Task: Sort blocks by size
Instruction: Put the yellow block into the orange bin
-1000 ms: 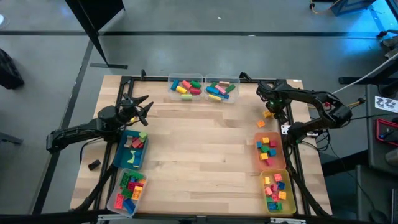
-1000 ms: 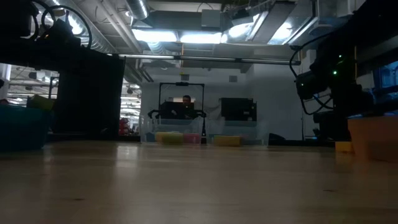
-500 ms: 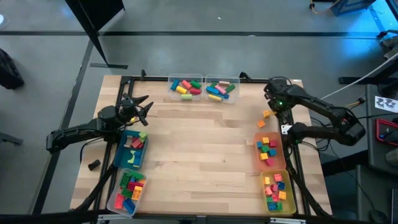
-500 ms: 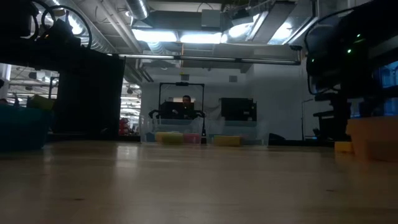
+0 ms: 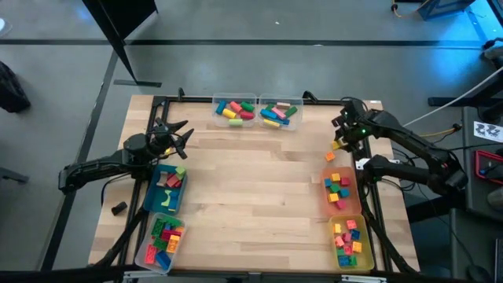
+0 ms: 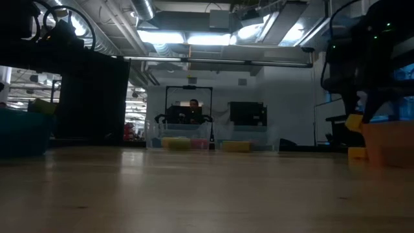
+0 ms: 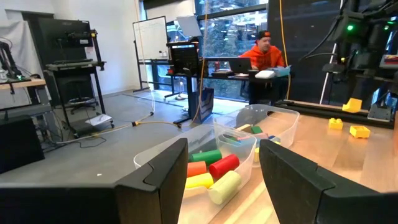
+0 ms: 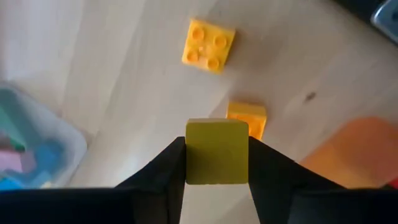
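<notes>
Wooden table (image 5: pixel 259 196), far right corner: right gripper (image 8: pixel 217 163) pinches a yellow block (image 8: pixel 217 152), light, rigid, slick-sided, by flat faces; left gripper (image 7: pixel 221 177) waits, spread apart, near the left edge

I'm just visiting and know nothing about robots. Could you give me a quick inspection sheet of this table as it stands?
Surface: wooden table, middle bare.
Job's things: blocks fill clear bins, blue bin, orange bin; two yellow blocks loose on the table.
Clutter: small dark object on the table's left edge.
Grippers: right gripper shut on yellow block; left gripper open, waiting.
Cables: along the floor.
Surroundings: person at a desk.
</notes>
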You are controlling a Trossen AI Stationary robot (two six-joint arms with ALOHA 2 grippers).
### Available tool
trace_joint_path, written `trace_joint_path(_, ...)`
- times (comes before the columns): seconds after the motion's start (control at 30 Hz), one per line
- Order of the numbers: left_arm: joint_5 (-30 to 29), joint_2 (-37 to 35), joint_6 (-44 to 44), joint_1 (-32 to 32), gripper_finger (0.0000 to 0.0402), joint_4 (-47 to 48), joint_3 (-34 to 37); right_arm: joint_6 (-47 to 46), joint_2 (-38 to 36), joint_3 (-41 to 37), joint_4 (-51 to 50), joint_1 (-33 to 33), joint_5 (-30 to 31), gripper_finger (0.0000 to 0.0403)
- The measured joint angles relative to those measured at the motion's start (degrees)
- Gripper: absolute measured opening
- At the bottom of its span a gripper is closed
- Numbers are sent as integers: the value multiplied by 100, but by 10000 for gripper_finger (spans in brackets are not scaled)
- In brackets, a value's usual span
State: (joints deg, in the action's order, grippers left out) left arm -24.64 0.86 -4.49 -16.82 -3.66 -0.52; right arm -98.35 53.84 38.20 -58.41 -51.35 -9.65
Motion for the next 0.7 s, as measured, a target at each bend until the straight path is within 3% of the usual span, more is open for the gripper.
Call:
trace_joint_path(0.13,0,0,0,0,184,0,-1,16,-24,0,59,0,-415,153)
trace_joint_path(0.3,0,0,0,0,184,2,-2,213,-24,-2,290,60,-871,139)
trace_joint_path(0.7,0,0,0,0,184,0,-2,232,-22,-2,618,1466,-945,150)
